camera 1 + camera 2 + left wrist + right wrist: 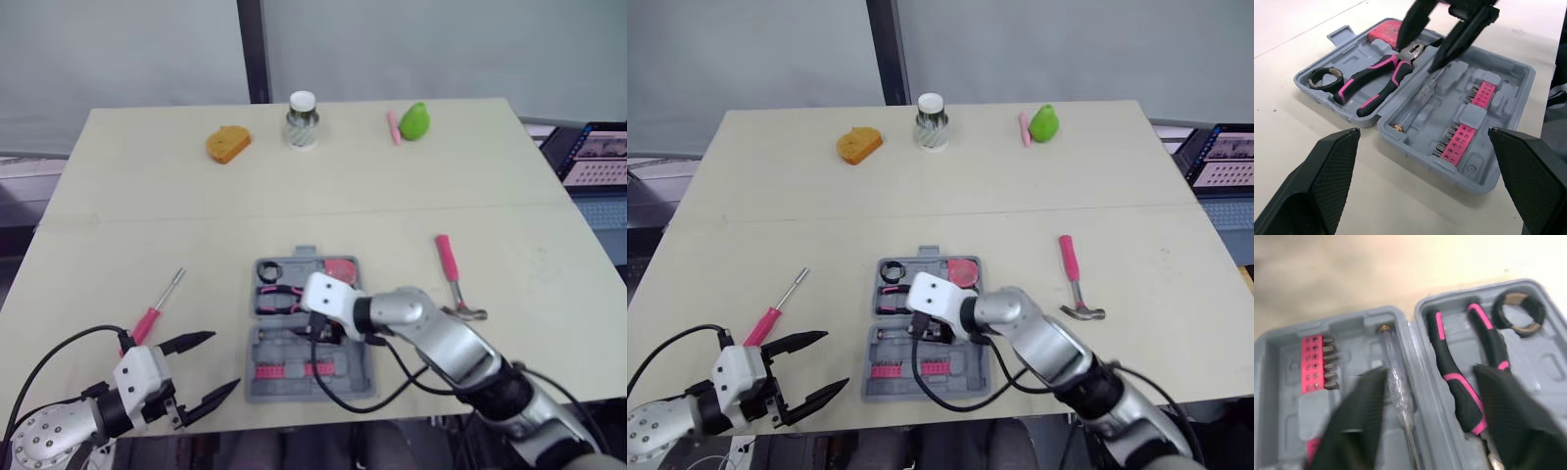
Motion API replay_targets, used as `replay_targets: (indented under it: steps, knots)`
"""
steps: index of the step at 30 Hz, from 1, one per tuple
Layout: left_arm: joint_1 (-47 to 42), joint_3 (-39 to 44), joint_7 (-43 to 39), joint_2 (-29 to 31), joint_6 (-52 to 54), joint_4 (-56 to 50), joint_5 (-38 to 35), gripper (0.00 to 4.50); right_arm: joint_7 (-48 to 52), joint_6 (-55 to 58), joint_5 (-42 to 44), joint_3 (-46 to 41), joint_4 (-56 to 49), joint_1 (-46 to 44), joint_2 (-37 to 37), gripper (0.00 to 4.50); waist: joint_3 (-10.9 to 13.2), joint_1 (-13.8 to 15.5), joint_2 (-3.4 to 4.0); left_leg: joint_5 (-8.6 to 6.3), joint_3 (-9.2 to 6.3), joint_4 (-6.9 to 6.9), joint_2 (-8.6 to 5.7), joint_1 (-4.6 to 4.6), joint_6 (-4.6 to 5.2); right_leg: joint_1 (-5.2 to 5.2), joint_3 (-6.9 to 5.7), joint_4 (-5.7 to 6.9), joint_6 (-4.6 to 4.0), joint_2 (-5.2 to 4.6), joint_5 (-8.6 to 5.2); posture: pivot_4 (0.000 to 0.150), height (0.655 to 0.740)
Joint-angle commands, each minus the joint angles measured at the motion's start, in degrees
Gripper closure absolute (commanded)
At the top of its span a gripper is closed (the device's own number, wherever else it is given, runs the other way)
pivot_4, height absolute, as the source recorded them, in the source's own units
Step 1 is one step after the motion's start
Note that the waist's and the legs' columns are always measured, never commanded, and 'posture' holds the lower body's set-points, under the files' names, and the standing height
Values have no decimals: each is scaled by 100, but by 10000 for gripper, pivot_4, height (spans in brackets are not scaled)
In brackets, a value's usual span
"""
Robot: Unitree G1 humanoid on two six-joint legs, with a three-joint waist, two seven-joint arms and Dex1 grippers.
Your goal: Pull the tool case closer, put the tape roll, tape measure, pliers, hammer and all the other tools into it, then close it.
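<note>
At the near middle of the pale beige table point(147, 196), the open grey plastic tool case point(1520, 78) already holds the black tape roll point(1326, 77), the black-and-pink pliers point(1376, 81) and the red tape measure point(1383, 35). The right gripper point(1430, 374) hangs just above the pliers, its 2 fingers about half open, closing and holding nothing. The pink-handled steel hammer point(451, 269) lies at 3 o'clock from the case. The pink-handled screwdriver point(147, 321) lies at 9 o'clock, near the left gripper point(223, 360), which is wide open and empty. The right gripper closes over the case first; for the hammer later, rise clear of the case, cross the handle near its middle, and grip firmly so the head cannot swing.
</note>
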Motion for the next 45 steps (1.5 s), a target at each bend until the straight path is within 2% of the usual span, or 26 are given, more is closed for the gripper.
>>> replay_targets:
  steps: [1, 2, 3, 14, 33, 45]
  knots:
    - [-113, -24, -4, 32, -44, -45, -15, 0, 4, -819, 156, -302, 333, 398, 192, 38263, 0, -4, 0, 0, 4, 0, 1, 6, 0, 4, 0, 1, -1, 0, 0, 1500, 7400]
    - [-145, -37, -8, 34, -41, -36, -10, 0, 16, -957, 91, -292, 467, 484, 209, 42721, 0, -4, -1, 0, 9, -2, 2, 10, 0, 6, 1, 0, -2, 0, -1, 1500, 7400]
    - [-170, -47, -11, 33, -35, -32, -5, 0, 28, -1049, 45, -288, 564, 539, 230, 44602, 0, -7, -1, 0, 9, -2, 2, 12, 0, 6, 1, 0, -2, 0, -1, 1500, 7400]
    - [-240, -13, -94, 68, -72, 61, 20, 0, 105, -1164, -14, -109, 662, 567, 579, 44602, -1, 11, -2, -1, 7, 1, 3, 14, 1, 9, 3, 1, -4, 0, -2, 1500, 7400]
    - [-318, -62, -116, 38, -166, 170, 94, 0, 177, -804, -846, 398, 1054, 604, 153, 44602, -19, 5, -22, -1, 6, 2, 3, 19, 0, 14, 2, 1, -4, 0, -2, 1500, 7400]
    - [-356, -70, -119, 50, -179, 214, 112, 0, 37, 11, -1219, 692, 1273, 535, 78, 44602, -77, 17, -22, -3, -3, 1, 1, 29, 1, 29, 2, -1, -4, 0, -2, 1500, 7400]
